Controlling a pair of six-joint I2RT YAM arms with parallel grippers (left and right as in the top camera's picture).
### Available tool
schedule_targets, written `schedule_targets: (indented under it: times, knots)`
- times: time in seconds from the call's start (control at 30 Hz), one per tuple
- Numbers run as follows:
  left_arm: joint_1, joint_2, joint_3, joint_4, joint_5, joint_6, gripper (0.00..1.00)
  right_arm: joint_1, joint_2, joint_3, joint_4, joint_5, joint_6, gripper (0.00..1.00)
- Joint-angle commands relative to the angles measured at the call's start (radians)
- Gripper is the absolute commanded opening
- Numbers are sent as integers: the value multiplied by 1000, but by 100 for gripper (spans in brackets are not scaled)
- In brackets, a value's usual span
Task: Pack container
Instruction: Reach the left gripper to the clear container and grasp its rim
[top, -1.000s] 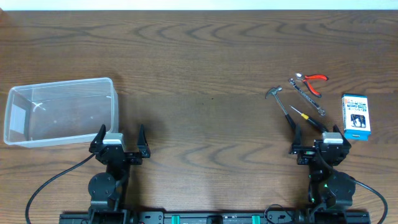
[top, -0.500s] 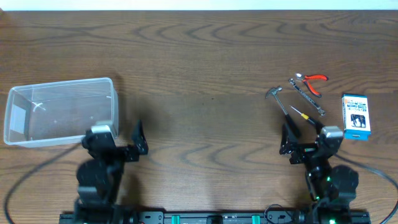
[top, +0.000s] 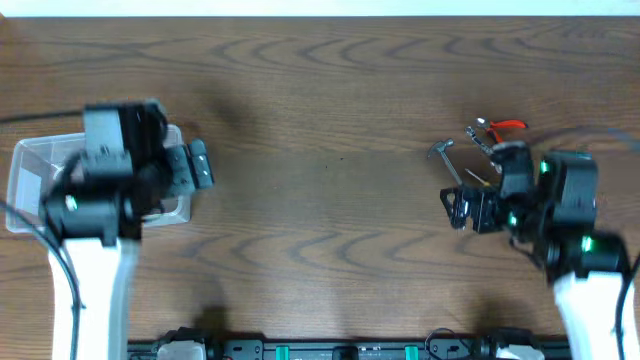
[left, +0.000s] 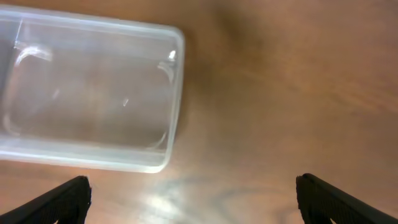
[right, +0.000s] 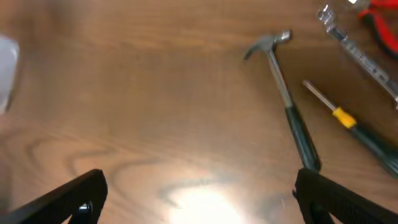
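Observation:
The clear plastic container (top: 30, 190) sits empty at the table's left; in the left wrist view its rim (left: 177, 93) lies ahead of the fingers. My left gripper (top: 190, 165) hangs open and empty over the container's right end, and it also shows in the left wrist view (left: 196, 199). My right gripper (top: 462, 208) is open and empty over the hammer's handle. The right wrist view (right: 202, 199) shows a hammer (right: 283, 93), a yellow-collared screwdriver (right: 345, 118), a wrench (right: 354, 50) and red pliers (right: 379, 18) ahead and to the right.
In the overhead view the hammer head (top: 440, 150), the wrench (top: 480, 140) and the pliers (top: 505, 127) lie at the right. The right arm covers the spot where the blue-and-white box lay. Bare wood table (top: 320, 120) lies between the arms.
Both arms have risen from their rest at the front edge and reached forward: the left over the container's right end, the right toward the tools, covering the box.

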Motion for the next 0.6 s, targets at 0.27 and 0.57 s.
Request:
schedule_targets:
  times: [0.27,0.57]
  knots:
    - [193,202,88,74,-132,-50,51,-5,226,153,-95,-87,-65,7]
    - [216,466,88,108,-105,-91,15,-5,224,153,-100,-82,-65,7]
